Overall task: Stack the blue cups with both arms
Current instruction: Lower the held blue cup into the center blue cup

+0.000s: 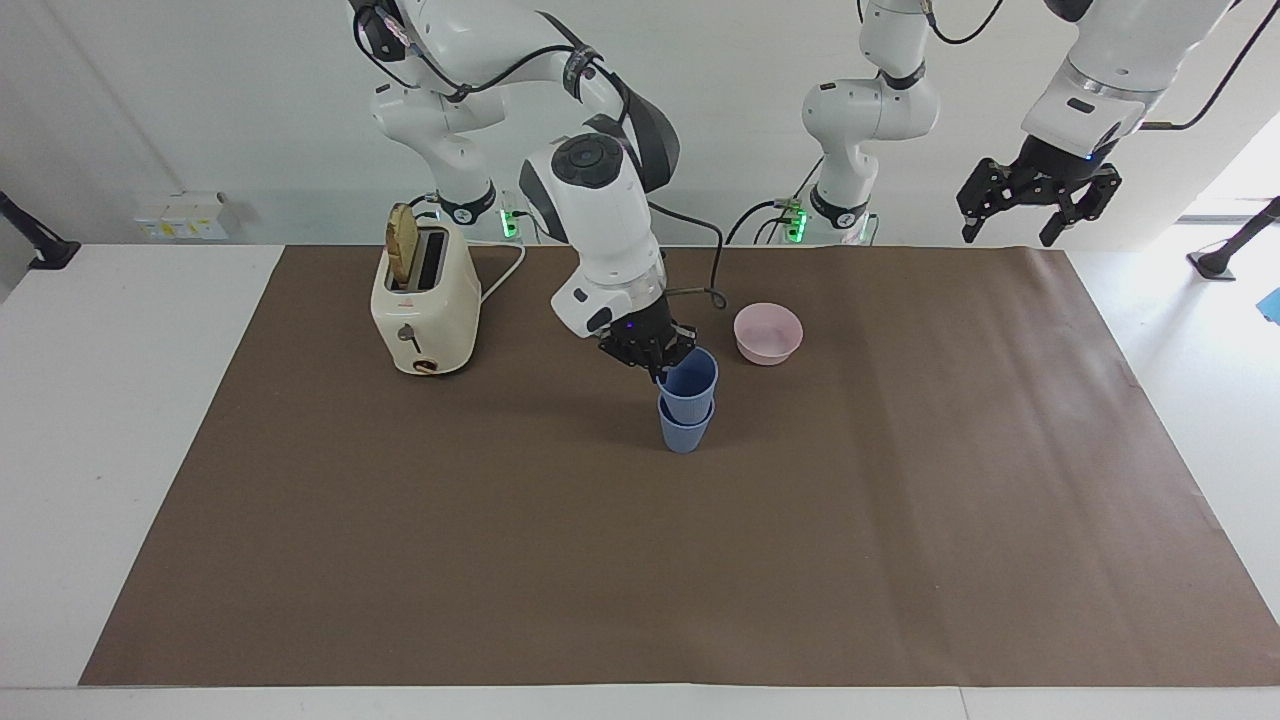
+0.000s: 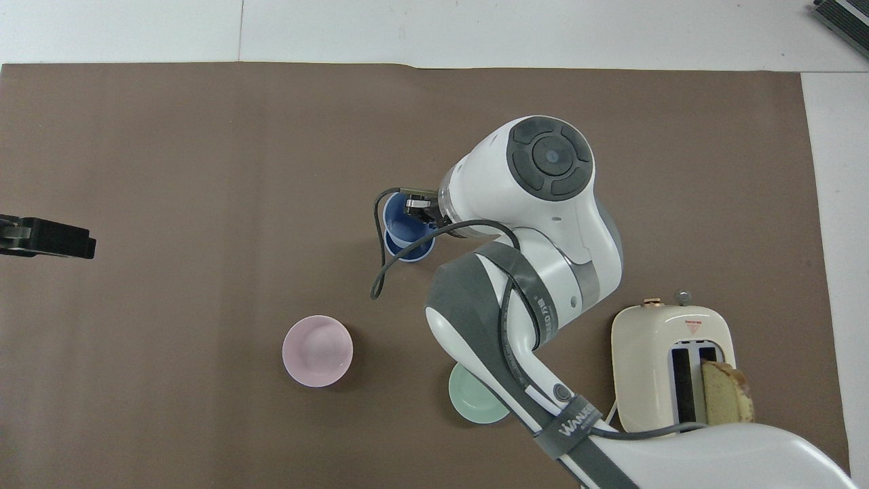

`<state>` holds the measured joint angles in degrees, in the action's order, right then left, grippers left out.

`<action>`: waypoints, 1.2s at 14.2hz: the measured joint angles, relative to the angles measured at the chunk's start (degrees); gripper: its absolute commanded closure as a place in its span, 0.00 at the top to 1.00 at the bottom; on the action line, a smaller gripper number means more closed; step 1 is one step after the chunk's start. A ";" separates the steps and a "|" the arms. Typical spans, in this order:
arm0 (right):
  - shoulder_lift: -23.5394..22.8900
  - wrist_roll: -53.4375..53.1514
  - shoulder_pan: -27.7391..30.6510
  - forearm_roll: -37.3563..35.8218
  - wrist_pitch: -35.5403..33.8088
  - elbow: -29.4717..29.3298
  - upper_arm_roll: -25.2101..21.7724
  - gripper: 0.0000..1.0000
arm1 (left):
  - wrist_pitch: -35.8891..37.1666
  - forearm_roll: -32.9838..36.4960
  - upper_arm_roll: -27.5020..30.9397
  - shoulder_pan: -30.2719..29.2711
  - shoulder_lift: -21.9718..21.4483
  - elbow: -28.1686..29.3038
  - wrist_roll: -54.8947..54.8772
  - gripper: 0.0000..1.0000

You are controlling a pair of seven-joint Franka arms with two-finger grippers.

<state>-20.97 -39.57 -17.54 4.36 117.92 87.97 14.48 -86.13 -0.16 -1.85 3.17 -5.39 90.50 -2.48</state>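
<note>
Two blue cups stand nested at the middle of the brown mat. The upper cup [image 1: 690,376] sits partway inside the lower cup [image 1: 685,430], which rests on the mat. My right gripper [image 1: 655,358] is shut on the upper cup's rim, on the side nearer the toaster. In the overhead view the right gripper [image 2: 415,206] shows at the rim of the upper cup [image 2: 399,221], with the lower cup's rim [image 2: 411,254] peeking out under it. My left gripper [image 1: 1030,212] waits open and empty, raised over the mat's edge at the left arm's end; it also shows in the overhead view [image 2: 47,238].
A pink bowl [image 1: 768,333] stands nearer to the robots than the cups, toward the left arm's end. A mint-green bowl [image 2: 473,404] lies partly under the right arm. A cream toaster [image 1: 425,300] holding a bread slice [image 1: 402,255] stands toward the right arm's end.
</note>
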 measured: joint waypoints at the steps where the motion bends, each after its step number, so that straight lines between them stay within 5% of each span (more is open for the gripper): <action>1: -0.01 0.09 0.03 -0.12 0.00 0.20 -0.04 0.00 | 0.00 0.00 0.00 0.00 0.00 0.00 0.00 1.00; 12: -2.86 0.38 -0.03 -1.40 4.79 2.46 -0.05 0.00 | 0.02 0.00 0.00 0.00 0.00 0.00 0.00 1.00; 16: -3.70 0.38 -0.15 -1.45 5.23 2.44 0.05 0.74 | 0.02 0.00 0.00 0.00 0.00 0.00 0.00 1.00; 17: -3.70 0.38 -0.16 -1.45 5.24 2.44 0.07 0.82 | 0.02 0.00 0.00 0.00 0.00 0.00 0.00 1.00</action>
<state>-24.67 -39.19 -17.69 2.90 123.17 90.41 14.55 -86.10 -0.16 -1.85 3.17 -5.39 90.49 -2.48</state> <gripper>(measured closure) 0.692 0.000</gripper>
